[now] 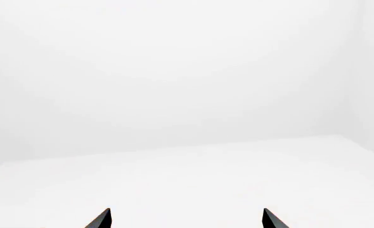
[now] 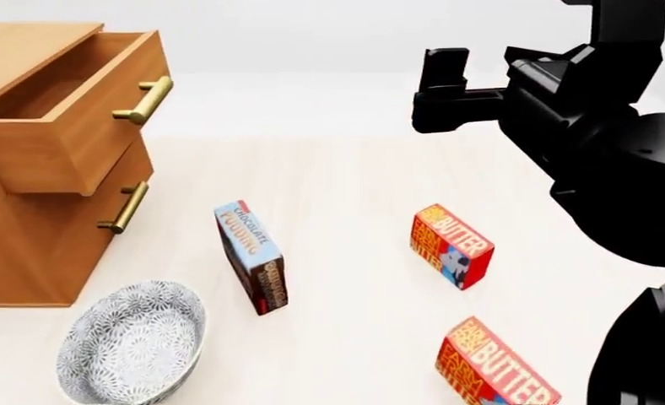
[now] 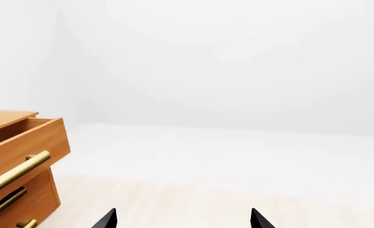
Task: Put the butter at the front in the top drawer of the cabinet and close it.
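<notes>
The butter at the front (image 2: 496, 373) is a red box with yellow lettering, lying nearest me at the lower right. A second, identical butter box (image 2: 453, 245) lies farther back. The cabinet (image 2: 29, 240) stands at the left with its top drawer (image 2: 79, 135) pulled out and nothing visible inside. My right gripper (image 2: 481, 76) hovers high above the table behind both boxes, open and holding nothing. In the right wrist view the right gripper (image 3: 183, 219) faces past the top drawer (image 3: 22, 147). My left gripper (image 1: 187, 218) is open and sees only white floor and wall.
A blue chocolate pudding box (image 2: 251, 256) stands on edge between the cabinet and the butter boxes. A patterned bowl (image 2: 133, 344) sits in front of the cabinet. The middle drawer's brass handle (image 2: 123, 208) sticks out below the open drawer.
</notes>
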You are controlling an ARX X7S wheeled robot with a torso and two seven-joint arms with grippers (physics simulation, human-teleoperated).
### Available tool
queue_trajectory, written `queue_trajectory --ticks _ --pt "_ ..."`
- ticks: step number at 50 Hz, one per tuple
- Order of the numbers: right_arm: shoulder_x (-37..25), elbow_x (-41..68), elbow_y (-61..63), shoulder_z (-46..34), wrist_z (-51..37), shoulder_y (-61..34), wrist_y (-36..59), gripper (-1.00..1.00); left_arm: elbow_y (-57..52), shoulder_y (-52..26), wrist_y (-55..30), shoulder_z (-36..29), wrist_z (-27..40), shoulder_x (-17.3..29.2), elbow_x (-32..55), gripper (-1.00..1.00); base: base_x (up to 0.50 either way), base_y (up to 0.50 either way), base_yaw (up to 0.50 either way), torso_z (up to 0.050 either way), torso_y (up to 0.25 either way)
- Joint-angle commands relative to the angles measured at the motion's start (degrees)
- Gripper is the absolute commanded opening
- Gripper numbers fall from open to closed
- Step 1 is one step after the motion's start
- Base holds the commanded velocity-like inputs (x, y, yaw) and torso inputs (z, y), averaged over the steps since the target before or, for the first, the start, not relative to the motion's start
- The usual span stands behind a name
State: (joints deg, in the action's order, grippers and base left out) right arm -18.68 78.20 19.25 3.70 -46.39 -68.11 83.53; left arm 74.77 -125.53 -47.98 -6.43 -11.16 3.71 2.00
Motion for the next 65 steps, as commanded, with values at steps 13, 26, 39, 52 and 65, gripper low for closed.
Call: queue_trajectory --ticks 13,26,39,52,65 --pt "-1.59 5.21 1.6 -0.52 -2.9 0.02 -0.66 1.0 -0.27 -1.97 -3.47 -8.97 -11.6 -2.14 -5.68 1.0 0.06 0.0 0.0 0.0 0.001" --pt "-3.36 6.26 2.73 -0.45 -1.93 1.39 -2.29 1.0 -8.15 -8.77 -39.31 -37.19 -41.2 -0.98 -10.12 1.0 0.0 0.0 0.0 0.0 0.0" --pt "-4.9 6.87 3.28 -0.94 -0.92 2.46 -3.46 1.0 -1.33 -9.45 -41.66 -29.27 -57.02 1.43 -35.41 1.0 0.0 0.0 0.0 0.0 0.0" --pt "-4.8 1.47 3.21 -2.91 5.47 5.81 -7.6 1.0 0.14 -6.91 -37.93 -8.09 -25.1 4.85 -20.01 1.0 0.0 0.0 0.0 0.0 0.0" --pt "-5.0 -0.09 2.66 -3.77 7.13 7.36 -9.52 1.0 0.15 -3.21 -33.89 0.88 -3.65 8.07 -7.32 1.0 0.0 0.0 0.0 0.0 0.0"
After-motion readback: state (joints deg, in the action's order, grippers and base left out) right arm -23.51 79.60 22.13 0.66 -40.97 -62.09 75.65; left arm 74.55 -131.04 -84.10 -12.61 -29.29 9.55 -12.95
